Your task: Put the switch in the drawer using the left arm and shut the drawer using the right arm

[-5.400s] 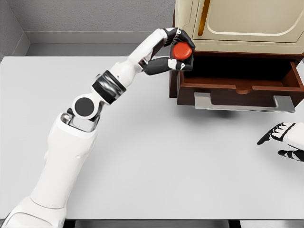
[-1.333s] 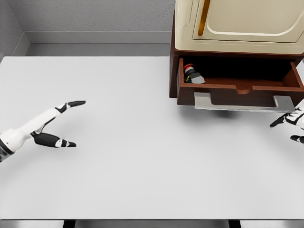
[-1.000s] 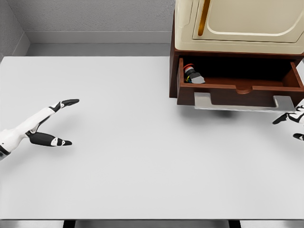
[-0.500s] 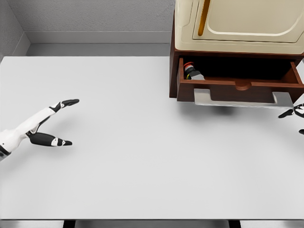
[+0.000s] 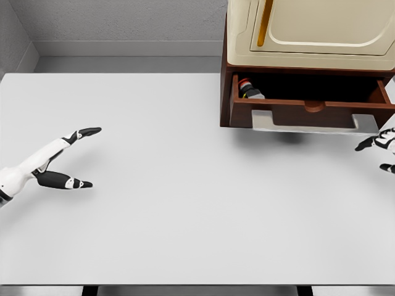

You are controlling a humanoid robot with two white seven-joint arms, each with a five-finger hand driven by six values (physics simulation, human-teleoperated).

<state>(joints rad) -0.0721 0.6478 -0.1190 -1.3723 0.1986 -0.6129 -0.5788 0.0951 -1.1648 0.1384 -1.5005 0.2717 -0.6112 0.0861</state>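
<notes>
The switch (image 5: 248,89), red-capped with a dark body, lies in the left end of the brown drawer (image 5: 308,115). The drawer sticks out only partly from the cabinet, and its grey handle (image 5: 315,123) faces me. My left hand (image 5: 69,158) rests low over the table at the far left, fingers spread and holding nothing. At the right edge of the picture my right hand (image 5: 381,152) hovers just below the handle's right end, fingers open, only partly in frame.
A cream cabinet (image 5: 308,31) with a yellow door handle (image 5: 264,24) sits above the drawer at the back right. The white table (image 5: 185,185) spreads between my hands, with a grey wall behind it.
The drawer has slid further back into the cabinet, with the switch inside. My right hand stayed by the handle's right end. The left hand has barely moved.
</notes>
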